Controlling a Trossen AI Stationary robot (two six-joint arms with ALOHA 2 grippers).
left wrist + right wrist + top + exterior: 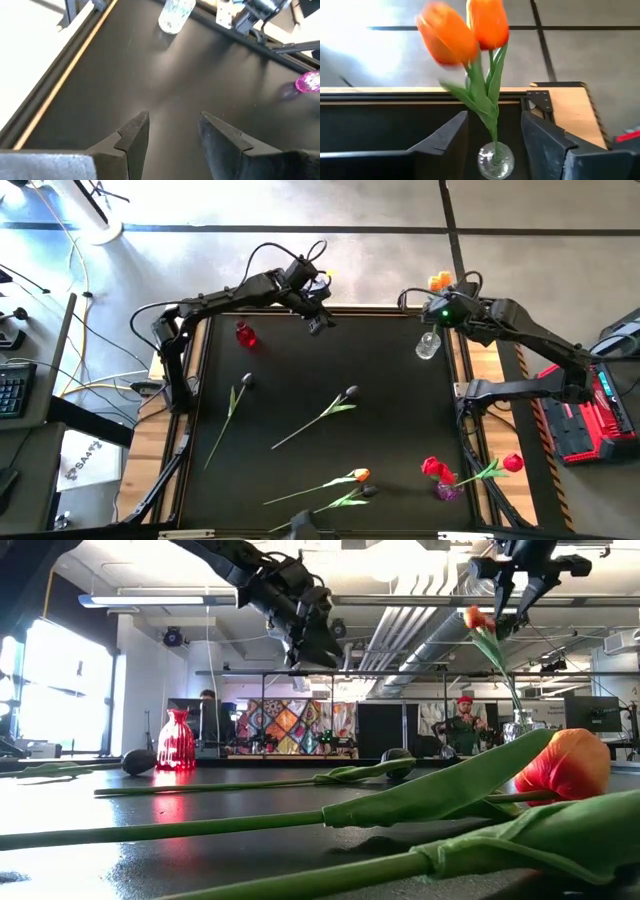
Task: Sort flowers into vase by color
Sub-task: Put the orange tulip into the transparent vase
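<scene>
Two orange tulips (470,35) in clear vase (496,160), table's (300,370) far right corner.
R gripper (495,137) above vase, fingers apart; L gripper (172,132) apart, far edge.

Daylight is being let in by a left window (60,690); ceiling pipes (400,620) are being lit overhead

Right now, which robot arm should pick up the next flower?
Probably the left. Its left gripper hangs open and empty by the red vase, nearer the black tulip. The right gripper is over the clear vase with orange tulips.
</scene>
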